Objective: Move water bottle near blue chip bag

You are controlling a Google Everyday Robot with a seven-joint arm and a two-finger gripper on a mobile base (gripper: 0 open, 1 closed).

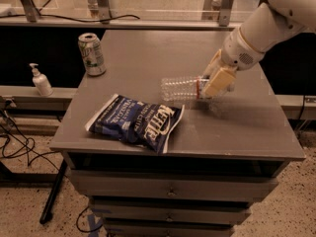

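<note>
Camera view: the blue chip bag point(136, 122) lies flat at the counter's point(247, 127) front left, and the water bottle point(178, 88) is held sideways just beside its upper right corner. It should be set down gently without nudging the bag. To the right, the pincer point(217, 81) is clamped on the bottle's cap end.

Sideways bottle point(178, 88) in gripper point(211, 85), beside bag point(136, 122)

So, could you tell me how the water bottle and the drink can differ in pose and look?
The water bottle lies on its side, its cap end between the jaws of the gripper, right of the middle of the table; the drink can stands upright and free at the far left corner. The water bottle is clear, the drink can opaque silver-green. Both are cylindrical drink containers.
</note>
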